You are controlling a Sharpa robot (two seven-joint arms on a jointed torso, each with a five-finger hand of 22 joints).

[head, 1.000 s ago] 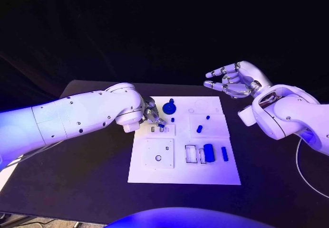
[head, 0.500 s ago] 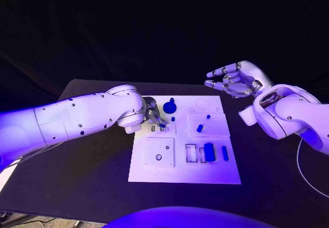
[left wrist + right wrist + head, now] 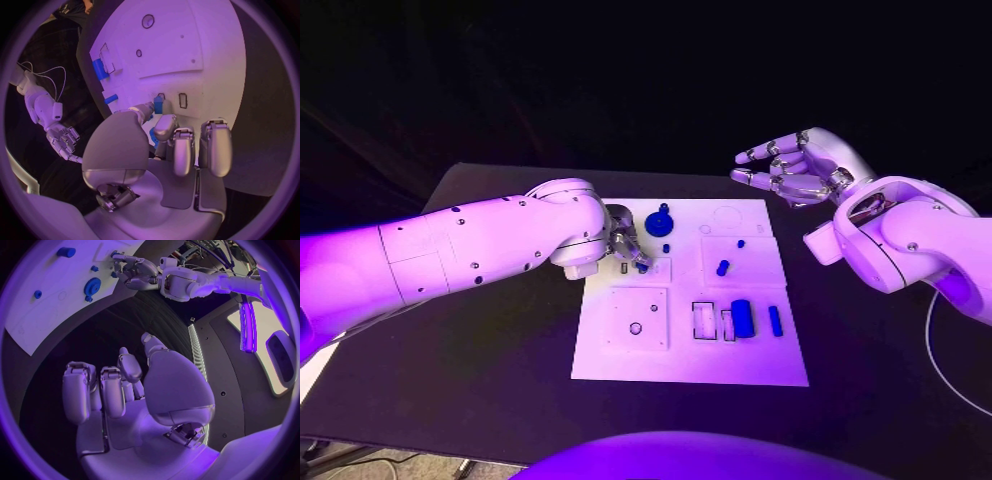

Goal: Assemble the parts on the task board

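The white task board (image 3: 754, 360) lies in the middle of the black table. My left hand (image 3: 620, 238) rests over its left side, and its thumb and a fingertip pinch a small blue part (image 3: 158, 105) that stands upright at a narrow slot (image 3: 183, 100). The head view shows that part (image 3: 643, 266) just below the fingers. A round blue gear (image 3: 658, 216) sits beside the hand. My right hand (image 3: 788, 170) hangs above the table's far right corner, fingers loosely curled and apart, holding nothing.
A small blue peg (image 3: 665, 249) and another blue piece (image 3: 721, 268) sit mid-board. A blue block (image 3: 741, 318) and a thin blue bar (image 3: 773, 320) lie beside empty frames lower right. A square plate with a hole (image 3: 636, 322) lies lower left.
My left hand has stayed at the slot with the small blue part, shifting only slightly. The right hand has not moved.
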